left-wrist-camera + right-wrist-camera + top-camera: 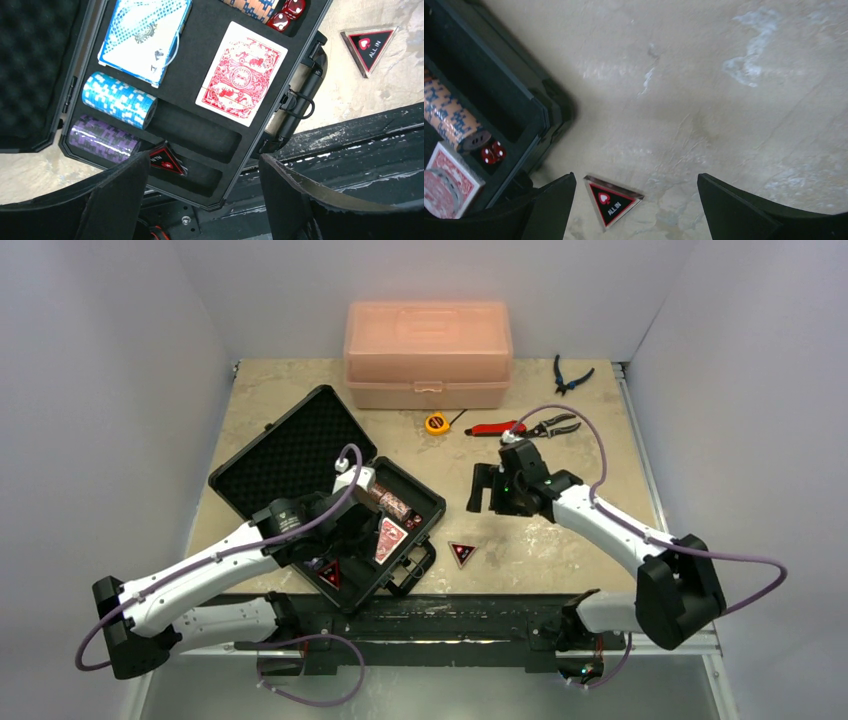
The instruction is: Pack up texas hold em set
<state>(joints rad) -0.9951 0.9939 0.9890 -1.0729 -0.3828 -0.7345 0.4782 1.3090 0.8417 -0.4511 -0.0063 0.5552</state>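
**Top view:** the black foam-lined hard case (300, 455) lies open, left of centre on the beige worktop (560, 430). The left end effector (345, 540) hangs over its tray, and the right end effector (490, 492) is beside the case.

**Left wrist view:** fingers spread and empty above the red card deck (241, 74), blue card deck (145, 37) and blue chip stack (119, 99).

**Right wrist view:** fingers spread and empty. The black-red "ALL IN" triangle (611, 201) lies on the worktop near the case. What appear to be 2 red dice (493, 152) sit inside the case.

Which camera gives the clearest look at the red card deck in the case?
The left wrist view: the red card deck lies whole and sharp, its back pattern plain. The top external view shows it small, detail lost. The right wrist view catches only a corner at the frame's edge.
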